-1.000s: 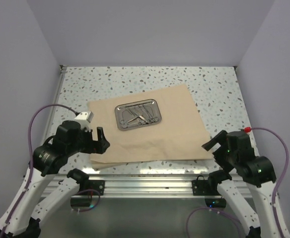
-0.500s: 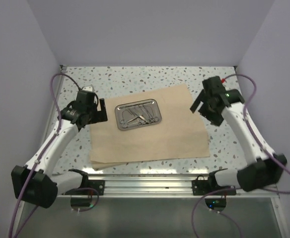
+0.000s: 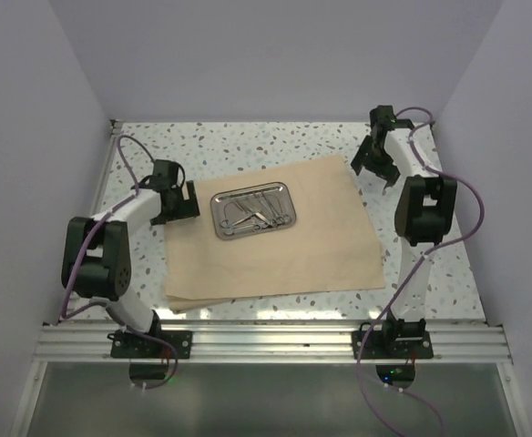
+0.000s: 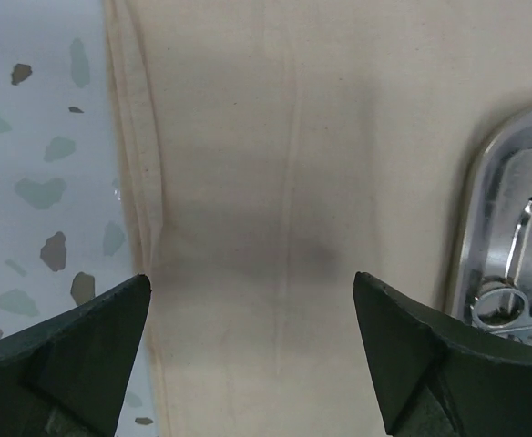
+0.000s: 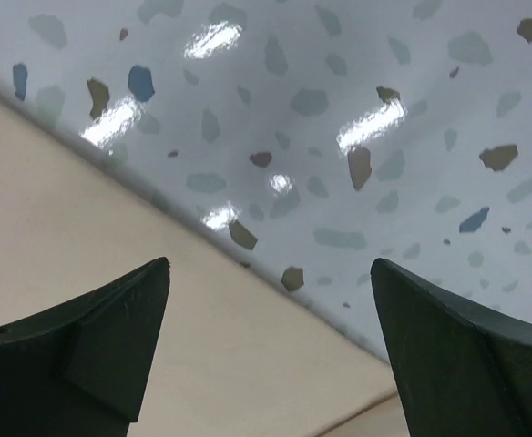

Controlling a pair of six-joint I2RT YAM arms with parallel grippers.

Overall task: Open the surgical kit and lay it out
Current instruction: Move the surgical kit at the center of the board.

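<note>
Reaches further out than half a second ago with both arms, carrying each wrist toward the far side and closer to the cloth's corners. Holds the left gripper low over the far left corner of the large tan cloth wrap, fingers spread wide, nothing between them. Looks down between those fingers at flat, faintly creased cloth, with its hemmed edge running just inside the left finger and speckled white table top beyond. Finds the small shiny rectangular steel tray just to the right of that gripper, resting on the cloth, slim metal instruments heaped inside — only a rounded tray corner and one ring handle in the wrist view. Keeps the right gripper at the cloth's far right corner, likewise gaping and empty. Sees from that wrist the cloth edge crossing diagonally down to the right finger — glossy table ahead and to the right.
</note>
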